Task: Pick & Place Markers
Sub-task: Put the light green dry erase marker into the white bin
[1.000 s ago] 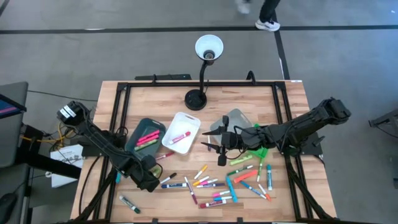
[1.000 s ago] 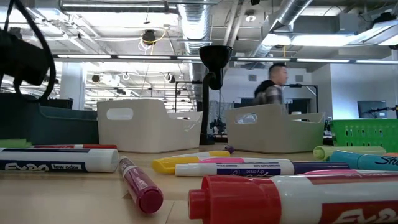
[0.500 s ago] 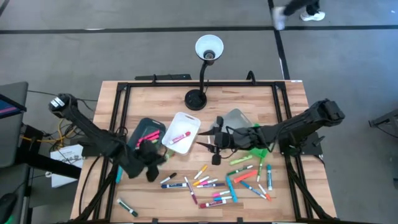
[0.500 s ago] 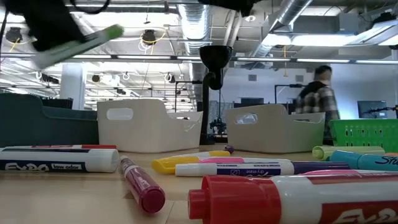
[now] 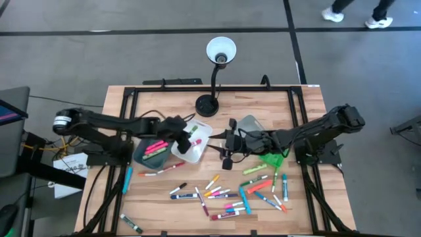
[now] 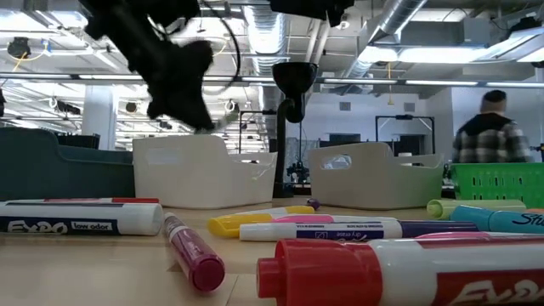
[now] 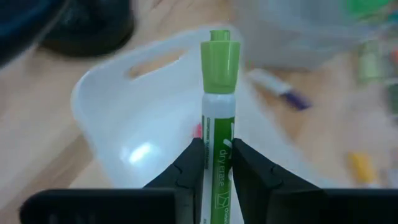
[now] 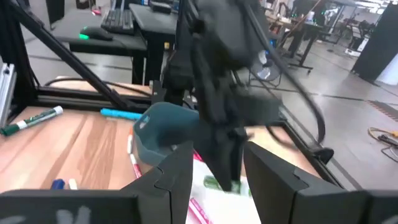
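The left gripper (image 7: pixel 217 163) is up over the white bin (image 5: pixel 193 141), near the middle of the worktop (image 5: pixel 164 105). Its two fingers (image 7: pixel 189 163) are clamped on a green marker (image 7: pixel 219 112). The marker sticks out past the fingers with its green cap at the far end. In the left wrist view the white bin lies right under the marker.

The right gripper (image 5: pixel 222 148) is just to the right of the white bin, also above the worktop. Its fingers (image 8: pixel 176 171) are apart and hold nothing. In the right wrist view the left arm hangs close in front of it.

A pink marker (image 5: pixel 190 144) lies inside the white bin. The teal bin (image 5: pixel 153 145) is just left of the white one, and it has pink and green markers in it. A grey bin (image 5: pixel 250 125) and a green bin (image 5: pixel 271 159) sit on the right, under the right arm.

Most of the markers (image 5: pixel 227 193) lie loose on the near side of the worktop, in many colours. One red marker (image 5: pixel 160 171) lies near the teal bin. One more lies at the near left corner (image 5: pixel 129 223).

A black lamp (image 5: pixel 218 62) stands at the far side. In the low view a person (image 6: pixel 495 129) is in the room behind.
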Tool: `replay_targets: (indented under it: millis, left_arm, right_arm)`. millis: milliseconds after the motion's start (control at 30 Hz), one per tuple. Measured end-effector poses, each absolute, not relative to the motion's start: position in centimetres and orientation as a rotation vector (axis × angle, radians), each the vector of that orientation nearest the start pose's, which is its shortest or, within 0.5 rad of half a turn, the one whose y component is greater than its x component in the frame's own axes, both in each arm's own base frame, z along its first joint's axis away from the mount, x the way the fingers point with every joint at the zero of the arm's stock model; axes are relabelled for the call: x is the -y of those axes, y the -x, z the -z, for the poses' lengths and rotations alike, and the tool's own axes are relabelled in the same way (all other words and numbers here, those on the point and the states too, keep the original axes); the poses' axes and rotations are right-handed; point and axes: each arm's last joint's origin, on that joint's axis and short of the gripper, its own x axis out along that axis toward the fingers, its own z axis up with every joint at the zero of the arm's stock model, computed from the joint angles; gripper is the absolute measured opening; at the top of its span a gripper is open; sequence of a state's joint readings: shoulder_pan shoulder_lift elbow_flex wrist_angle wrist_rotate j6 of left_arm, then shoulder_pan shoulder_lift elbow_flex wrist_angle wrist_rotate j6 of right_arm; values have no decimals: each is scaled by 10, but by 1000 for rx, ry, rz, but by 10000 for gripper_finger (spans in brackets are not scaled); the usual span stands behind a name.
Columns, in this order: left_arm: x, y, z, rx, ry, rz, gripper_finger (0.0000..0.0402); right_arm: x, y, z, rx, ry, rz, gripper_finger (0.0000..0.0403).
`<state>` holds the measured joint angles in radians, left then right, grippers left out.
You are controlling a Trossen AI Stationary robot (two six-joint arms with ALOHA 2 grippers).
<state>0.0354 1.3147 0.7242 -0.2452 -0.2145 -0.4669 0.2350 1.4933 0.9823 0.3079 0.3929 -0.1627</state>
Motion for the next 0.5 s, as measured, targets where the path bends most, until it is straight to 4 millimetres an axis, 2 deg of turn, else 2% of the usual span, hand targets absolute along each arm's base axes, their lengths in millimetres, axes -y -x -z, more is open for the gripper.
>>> replay_targets:
  millis: [100,200,500]
  left_arm:
    - [-27,-261,-183,-831,336,-456,66]
    - [-28,-266,-170,-872,335,-451,66]
    - [-25,-271,-160,-907,335,-429,66]
  right_arm:
    - [-64,-328,-280,-214,228,149,132]
    - [-62,-329,-279,-221,230,156,134]
    - [-55,-330,-278,-241,233,174,133]
